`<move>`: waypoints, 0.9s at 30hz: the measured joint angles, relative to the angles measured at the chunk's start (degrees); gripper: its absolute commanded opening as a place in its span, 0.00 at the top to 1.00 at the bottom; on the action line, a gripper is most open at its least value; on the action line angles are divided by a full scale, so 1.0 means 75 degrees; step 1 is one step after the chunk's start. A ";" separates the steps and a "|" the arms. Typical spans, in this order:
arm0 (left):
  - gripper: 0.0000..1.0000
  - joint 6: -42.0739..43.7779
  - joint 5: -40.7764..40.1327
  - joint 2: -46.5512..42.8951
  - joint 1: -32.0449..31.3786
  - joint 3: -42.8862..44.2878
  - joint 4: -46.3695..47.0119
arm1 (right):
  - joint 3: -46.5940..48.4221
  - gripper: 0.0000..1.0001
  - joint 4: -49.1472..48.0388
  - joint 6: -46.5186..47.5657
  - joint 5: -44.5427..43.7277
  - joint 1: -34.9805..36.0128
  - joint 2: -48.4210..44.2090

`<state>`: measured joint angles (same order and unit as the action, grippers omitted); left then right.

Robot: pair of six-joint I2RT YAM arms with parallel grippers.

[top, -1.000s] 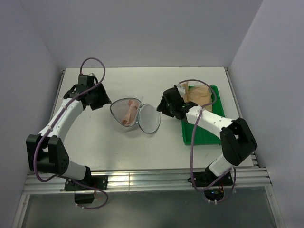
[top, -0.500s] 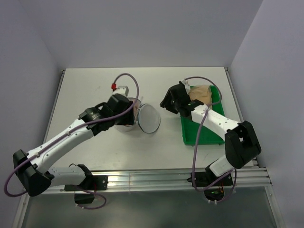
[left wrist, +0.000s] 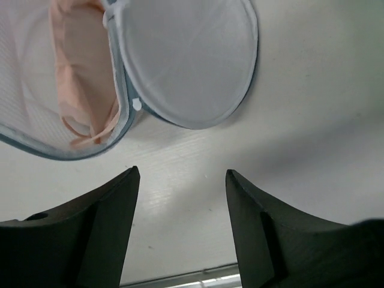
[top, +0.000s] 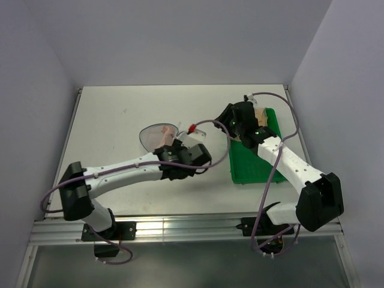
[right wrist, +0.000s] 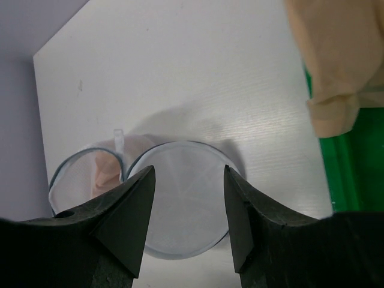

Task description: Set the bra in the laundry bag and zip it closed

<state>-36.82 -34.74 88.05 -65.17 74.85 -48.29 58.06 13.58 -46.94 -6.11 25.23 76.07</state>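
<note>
Bra lies in one half of laundry bag; other half is flopped open on worktop, zip undone. Left pincer is spread, empty, hovering by the lid half, prob. to flip it shut. Right pincer is spread too, nr bag.

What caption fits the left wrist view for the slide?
Open left gripper poised near the opened laundry bag, bra lying in one half, the other half empty.
</note>
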 measured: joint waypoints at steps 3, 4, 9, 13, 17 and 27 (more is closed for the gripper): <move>0.30 0.0498 -0.1081 0.0898 -0.0635 0.0507 -0.0344 | -0.0149 0.43 0.0093 0.0015 0.0108 -0.0391 -0.0213; 0.29 0.0673 -0.1349 0.1195 -0.0793 0.0525 -0.0411 | -0.0195 0.43 0.0140 0.0017 0.0149 -0.0519 -0.0286; 0.25 0.1795 -0.2250 0.2072 -0.1122 0.0082 -0.0417 | -0.0417 0.43 0.0286 0.0020 0.0283 -0.0950 -0.0784; 0.23 0.2940 -0.2836 0.2145 -0.1116 -0.0157 0.0122 | -0.0664 0.43 0.0315 0.0020 0.0463 -0.1215 -0.1265; 0.23 0.4304 -0.3168 0.2151 -0.1174 -0.0254 0.1402 | -0.0871 0.43 0.0417 0.0052 0.0638 -0.1588 -0.1649; 0.23 0.6108 -0.3139 0.3354 -0.1492 -0.0262 0.2748 | -0.1189 0.42 0.0662 0.0192 0.1311 -0.2634 -0.2503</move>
<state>8.99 -58.28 113.21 -76.36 72.88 -27.68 49.15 18.55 -45.50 3.73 5.48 57.30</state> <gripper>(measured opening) 0.774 0.578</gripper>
